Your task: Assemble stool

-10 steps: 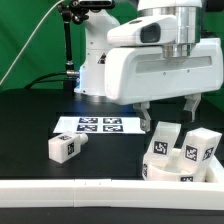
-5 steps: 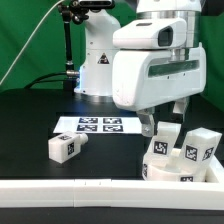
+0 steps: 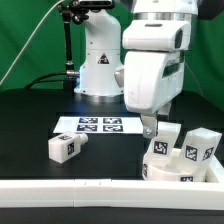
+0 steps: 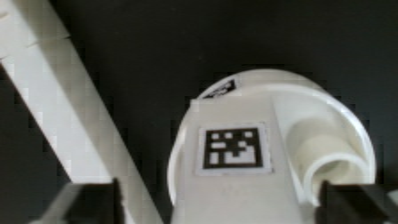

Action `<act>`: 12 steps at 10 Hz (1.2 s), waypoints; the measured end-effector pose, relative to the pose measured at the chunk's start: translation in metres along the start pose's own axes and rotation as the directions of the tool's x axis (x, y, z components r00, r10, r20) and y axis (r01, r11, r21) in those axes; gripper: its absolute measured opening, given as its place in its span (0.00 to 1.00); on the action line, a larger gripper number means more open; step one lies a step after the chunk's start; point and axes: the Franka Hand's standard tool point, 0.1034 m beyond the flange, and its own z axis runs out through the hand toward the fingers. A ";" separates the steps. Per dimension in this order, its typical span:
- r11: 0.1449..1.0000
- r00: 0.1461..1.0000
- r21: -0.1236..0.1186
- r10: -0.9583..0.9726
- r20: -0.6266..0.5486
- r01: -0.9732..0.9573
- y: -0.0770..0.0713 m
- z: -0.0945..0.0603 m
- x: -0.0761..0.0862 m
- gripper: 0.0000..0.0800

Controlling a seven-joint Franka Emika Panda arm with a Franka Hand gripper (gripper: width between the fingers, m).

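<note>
The round white seat [image 3: 168,166] lies at the exterior view's right, against the rail. In the wrist view it [image 4: 267,130] fills the middle as a rounded white body with a square tag. One block leg [image 3: 65,148] lies alone at the left. Two more legs [image 3: 203,146] [image 3: 167,134] stand inside the seat. My gripper [image 3: 150,128] hangs just above the seat's far left side. It is open and empty [image 4: 222,207], with its dark fingertips [image 4: 82,205] standing apart on either side of the seat.
The marker board [image 3: 98,125] lies flat behind the left leg. The long white rail [image 3: 90,190] runs along the front edge and crosses the wrist view [image 4: 63,100] beside the seat. The robot base [image 3: 100,65] stands at the back.
The hand has turned about an eighth of a turn on its wrist and now shows its narrow side. It has stayed over the seat, and the parts have not moved.
</note>
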 end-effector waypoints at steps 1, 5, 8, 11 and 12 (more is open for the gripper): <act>1.000 1.000 0.001 0.014 0.001 -0.014 0.000 0.000 0.000 0.48; 0.998 0.998 0.000 0.058 0.000 -0.058 0.000 0.000 -0.001 0.42; 0.961 0.961 0.001 0.276 0.000 -0.276 0.001 0.000 -0.003 0.42; 0.837 0.837 -0.005 0.546 -0.011 -0.546 0.001 0.001 0.000 0.42; 0.783 0.783 -0.011 0.621 -0.026 -0.622 -0.001 0.000 0.004 0.42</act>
